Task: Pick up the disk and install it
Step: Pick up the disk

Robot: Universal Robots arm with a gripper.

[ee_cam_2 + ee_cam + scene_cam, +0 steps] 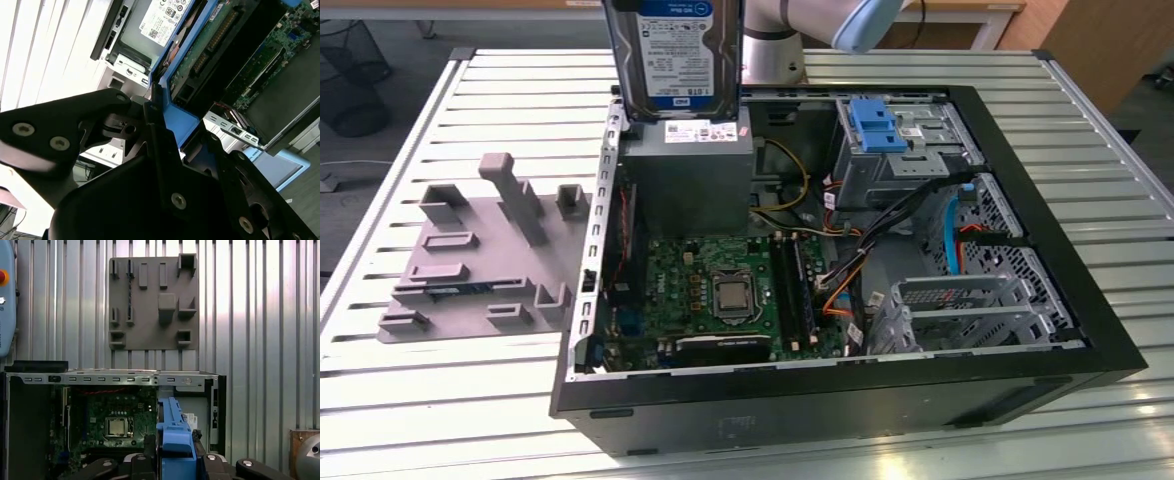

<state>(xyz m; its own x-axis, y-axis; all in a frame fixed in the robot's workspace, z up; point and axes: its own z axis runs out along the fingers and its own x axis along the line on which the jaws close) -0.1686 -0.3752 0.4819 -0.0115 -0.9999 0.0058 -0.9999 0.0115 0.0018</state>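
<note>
Jaws closed in a firm grip; arm [771,45] upright.

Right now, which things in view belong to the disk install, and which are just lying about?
In the job:
silver rectangular disk in a blue plastic bracket, clamped in the black gripper
open black computer case

Just lying about:
grey slotted fixture board, beside the case on the slatted metal table

We note a white slatted table [440,410] under bright glare — black wire bin [350,75] and wooden cabinet [1101,40] behind.
</note>
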